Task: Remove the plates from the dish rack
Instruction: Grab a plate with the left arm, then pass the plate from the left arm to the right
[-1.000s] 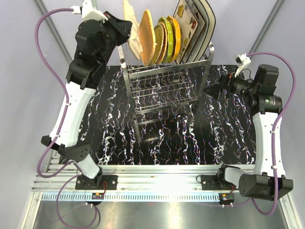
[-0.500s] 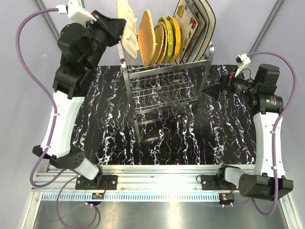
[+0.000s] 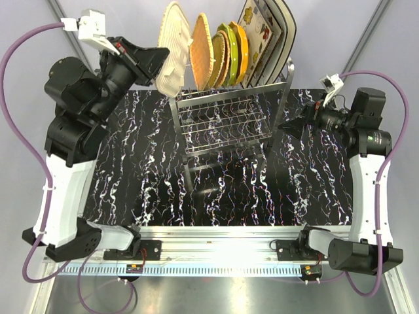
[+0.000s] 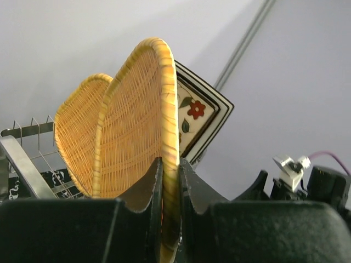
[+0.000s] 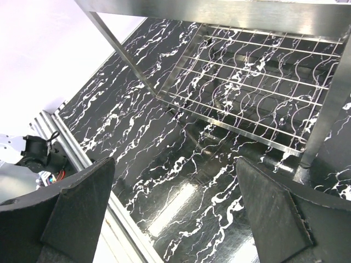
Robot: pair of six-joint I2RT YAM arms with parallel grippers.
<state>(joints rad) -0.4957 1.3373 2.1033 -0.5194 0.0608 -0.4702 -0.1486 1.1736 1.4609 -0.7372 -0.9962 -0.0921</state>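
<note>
My left gripper (image 3: 159, 57) is shut on the rim of a tan woven plate (image 3: 172, 46), holding it lifted and tilted at the left end of the dish rack (image 3: 226, 118). In the left wrist view the woven plate (image 4: 140, 126) runs between my black fingers (image 4: 149, 186), with a second woven plate (image 4: 77, 137) behind it. Still standing in the rack's top tier are another woven plate (image 3: 201, 51), green (image 3: 227, 53) and orange scalloped plates (image 3: 241, 49), and square flowered plates (image 3: 262, 36). My right gripper (image 3: 289, 124) hangs open beside the rack's right side, holding nothing.
The rack stands on a black marbled tabletop (image 3: 150, 170). Its lower wire shelf (image 5: 258, 96) holds nothing I can see. An aluminium rail (image 3: 216, 235) runs along the near edge by the arm bases. Grey walls close in behind and at both sides.
My left arm has swung left and upward, pulling the held woven plate away from the other plates and tilting it. The right arm has not moved.
</note>
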